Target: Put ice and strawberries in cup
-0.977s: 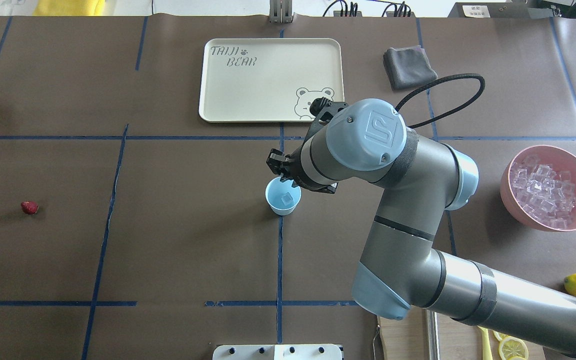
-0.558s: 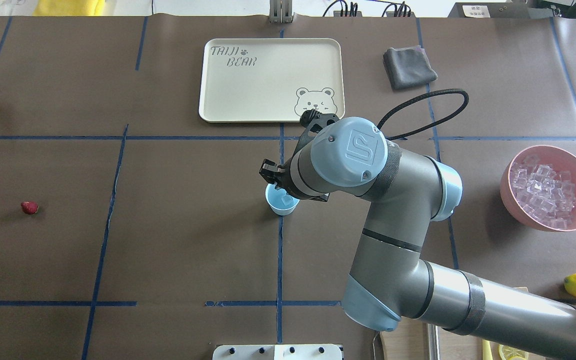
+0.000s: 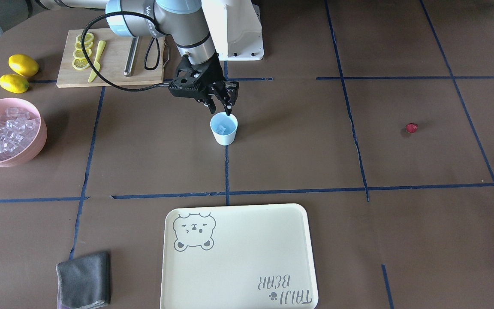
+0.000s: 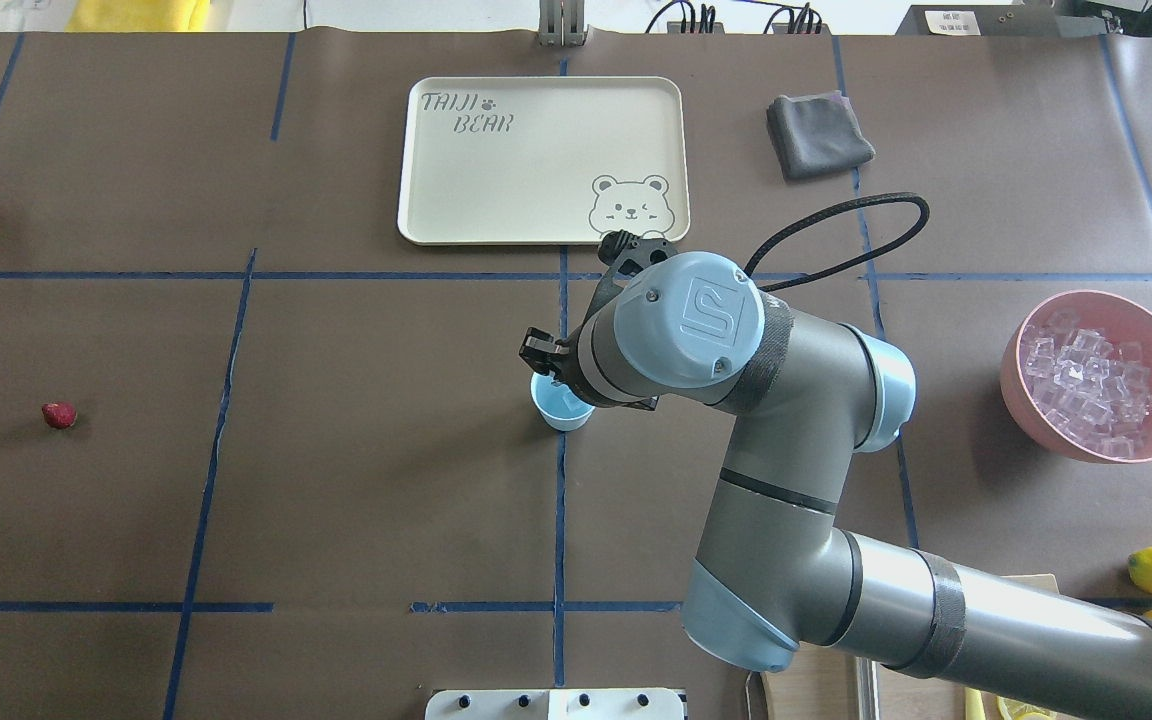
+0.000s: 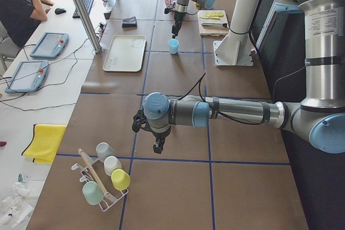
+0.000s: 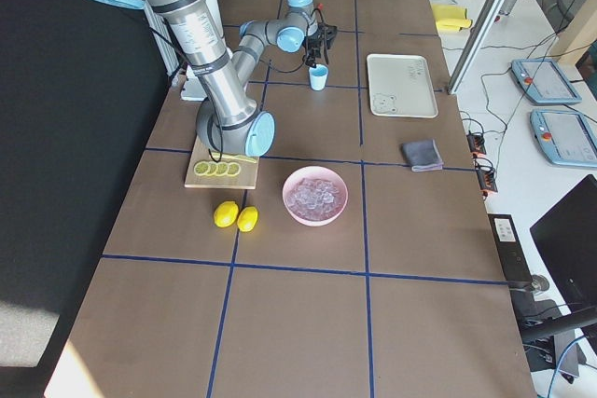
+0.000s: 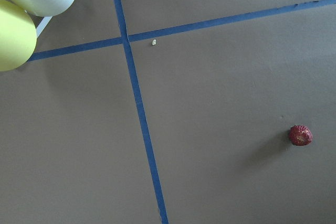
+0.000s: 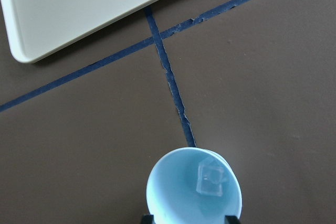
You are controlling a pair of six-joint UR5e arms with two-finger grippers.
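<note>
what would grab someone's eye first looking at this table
The grey right arm dominates mid-table, its right tool hanging open over the small blue cup, which holds one ice cube. Next come the pink bowl heaped with ice at the robot's right end, and the lone strawberry on bare table far to its left.

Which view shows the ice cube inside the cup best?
The right wrist view: it looks straight down into the cup, with the ice cube clear against the bottom. The front-facing view shows it only faintly; overhead, the right arm covers part of the cup; in the side views the cup is tiny.
</note>
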